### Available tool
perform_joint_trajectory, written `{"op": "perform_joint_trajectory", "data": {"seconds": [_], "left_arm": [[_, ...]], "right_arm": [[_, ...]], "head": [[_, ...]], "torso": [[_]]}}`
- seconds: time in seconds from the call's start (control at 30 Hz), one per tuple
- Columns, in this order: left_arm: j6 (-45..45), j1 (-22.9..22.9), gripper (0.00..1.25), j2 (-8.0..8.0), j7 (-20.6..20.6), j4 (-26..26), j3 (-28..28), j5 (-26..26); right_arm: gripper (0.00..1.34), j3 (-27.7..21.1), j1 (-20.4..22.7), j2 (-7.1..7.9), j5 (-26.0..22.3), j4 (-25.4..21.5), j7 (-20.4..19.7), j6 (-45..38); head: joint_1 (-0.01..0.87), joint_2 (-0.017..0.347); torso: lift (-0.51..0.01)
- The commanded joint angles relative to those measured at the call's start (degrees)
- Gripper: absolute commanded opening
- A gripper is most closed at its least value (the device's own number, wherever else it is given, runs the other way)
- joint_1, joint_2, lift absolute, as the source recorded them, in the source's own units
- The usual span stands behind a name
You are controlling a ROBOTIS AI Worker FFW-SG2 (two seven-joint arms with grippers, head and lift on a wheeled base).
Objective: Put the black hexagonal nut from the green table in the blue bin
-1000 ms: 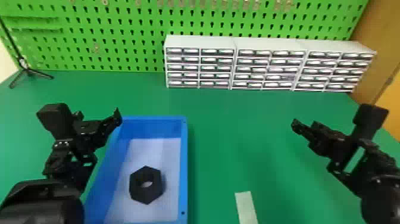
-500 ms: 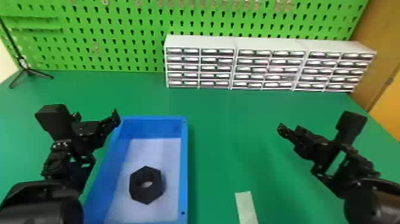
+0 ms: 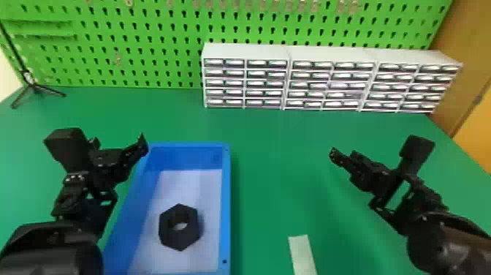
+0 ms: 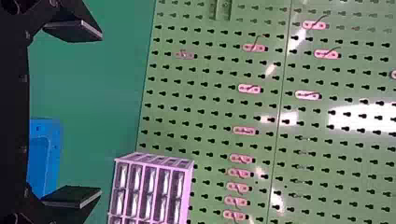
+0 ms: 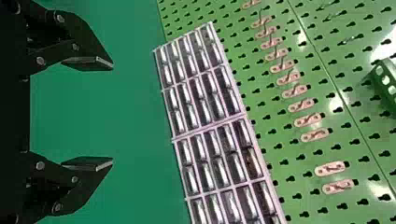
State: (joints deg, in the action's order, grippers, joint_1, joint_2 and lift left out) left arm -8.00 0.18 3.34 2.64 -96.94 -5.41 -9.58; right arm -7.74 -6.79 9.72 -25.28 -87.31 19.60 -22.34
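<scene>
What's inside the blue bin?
The black nut lies flat on the floor of the bin. The bin's near end runs out of view, and the nut covers the floor beneath it.

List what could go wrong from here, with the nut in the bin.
In the head view the left gripper appears close to the far left corner of the blue bin, so a low swing inward might knock it. Such a knock could slide the black hexagonal nut, which lies ungripped on the bin's floor, though the walls would probably keep it inside.
</scene>
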Motion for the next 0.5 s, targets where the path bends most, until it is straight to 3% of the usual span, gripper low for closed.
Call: {"op": "perform_joint_trajectory", "data": {"seconds": [0.0, 0.47], "left_arm": [[0.0, 0.0, 1.13, 0.00, 0.0, 0.0, 0.0, 0.0], [0.0, -0.1, 1.13, 0.00, 0.0, 0.0, 0.1, 0.0]], "right_arm": [[0.80, 0.4, -0.6, 0.04, 0.1, 0.4, 0.0, 0.0], [0.80, 0.5, -0.7, 0.21, 0.3, 0.5, 0.0, 0.0]], "head": [[0.692, 0.008], [0.692, 0.008]], "torso": [[-0.097], [-0.097]]}}
